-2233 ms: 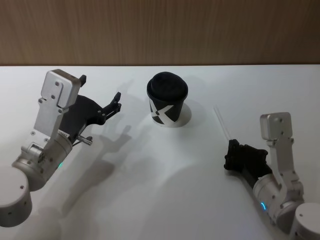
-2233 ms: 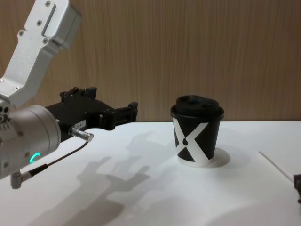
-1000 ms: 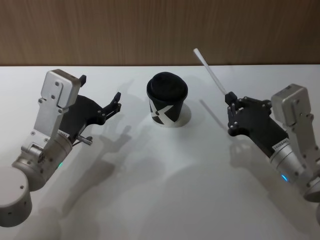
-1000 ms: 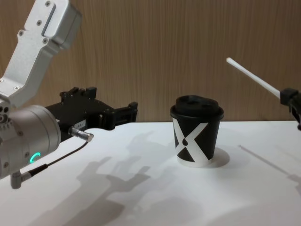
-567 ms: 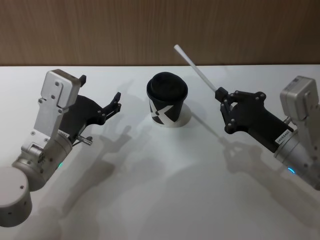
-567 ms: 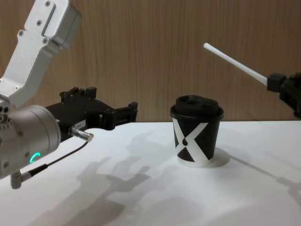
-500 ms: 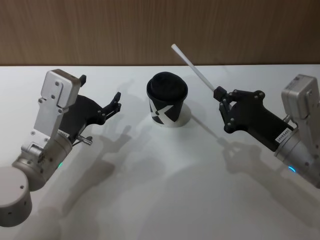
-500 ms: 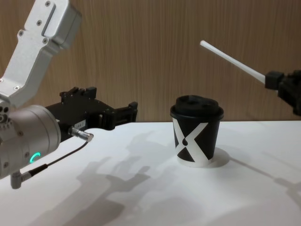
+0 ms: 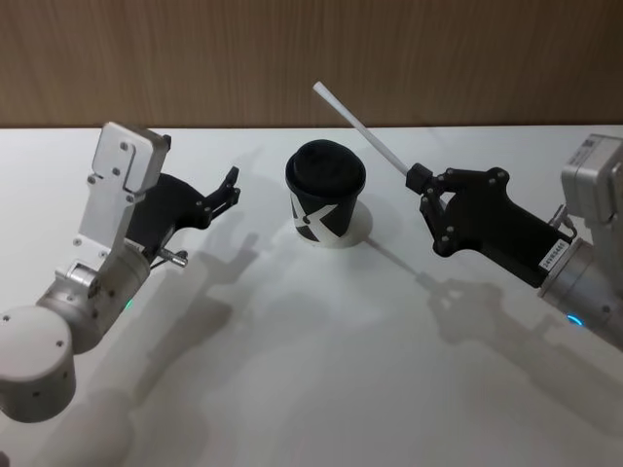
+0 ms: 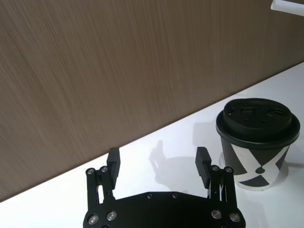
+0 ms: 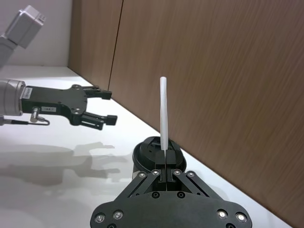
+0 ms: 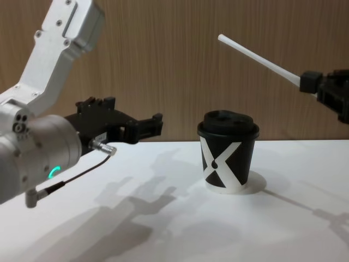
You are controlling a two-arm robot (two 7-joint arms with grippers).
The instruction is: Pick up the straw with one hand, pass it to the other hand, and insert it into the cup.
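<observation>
The cup [image 9: 326, 195] stands upright on the white table [image 9: 311, 370], its black domed lid [image 12: 229, 124] pressed on, so I can't see what's inside. The straw [image 9: 360, 126] is outside the cup, up in the air to the cup's right. The right gripper [image 9: 421, 178] is clamped on the straw's lower end, its 2 fingers pinched together around it. From that grip the straw slants up and toward the cup. Seen from the front, its free tip sits high above the lid, well clear of it. The right wrist view shows the straw [image 11: 164, 114] sticking straight out of the closed fingers, with the cup [image 11: 145, 154] just beyond them. Left of the cup, the left gripper [image 9: 232, 187] hangs over the table, its 2 fingers spread apart and pointing toward the cup, holding nothing.
</observation>
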